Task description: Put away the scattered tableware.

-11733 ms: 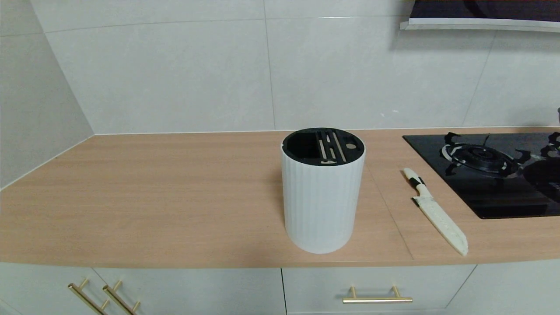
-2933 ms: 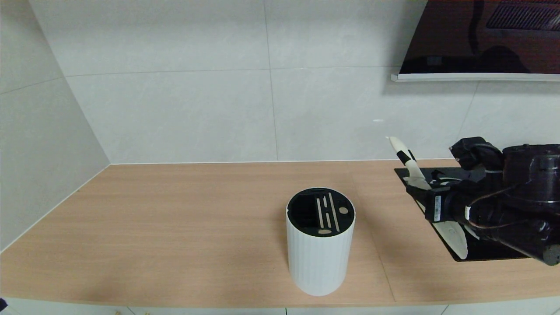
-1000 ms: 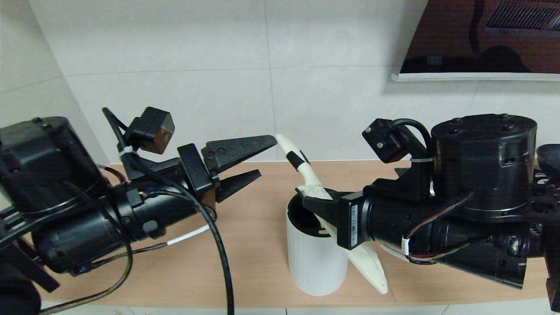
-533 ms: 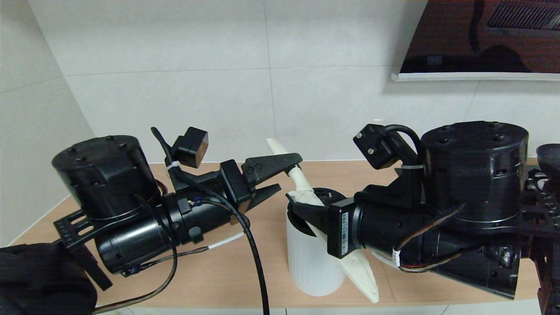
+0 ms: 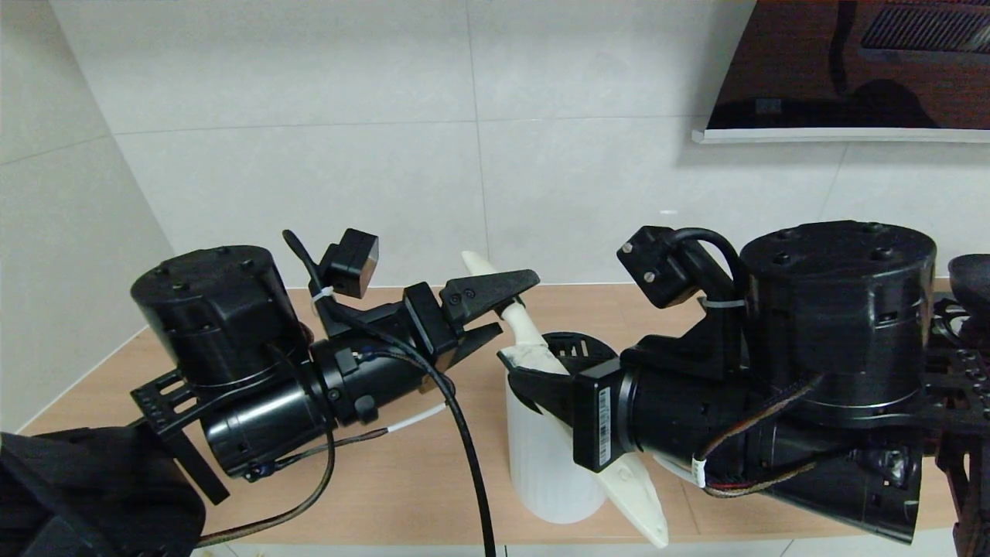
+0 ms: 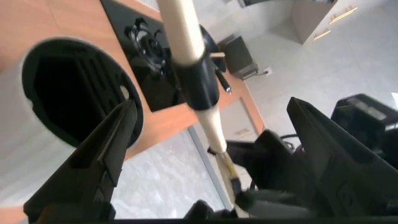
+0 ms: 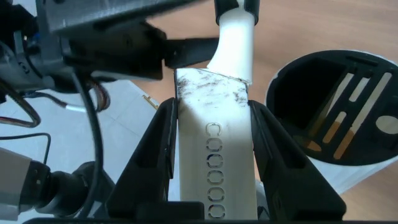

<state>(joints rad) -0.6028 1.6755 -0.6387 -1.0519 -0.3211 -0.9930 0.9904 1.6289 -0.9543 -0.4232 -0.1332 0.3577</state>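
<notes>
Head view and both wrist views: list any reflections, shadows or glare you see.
Head view: the glossy range hood shows dim reflections and casts a soft shadow on the wall below it. Left wrist view: the knife is evenly lit, without glare. Right wrist view: the holder has an open compartment that is dark inside.

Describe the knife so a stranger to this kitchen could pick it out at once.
Over the wooden countertop, just above the white ribbed knife holder, the right gripper clamps a cream knife by its blade. Its handle slants up into the open left gripper. A single black band round the pale handle sets it apart from the plain white holder.
</notes>
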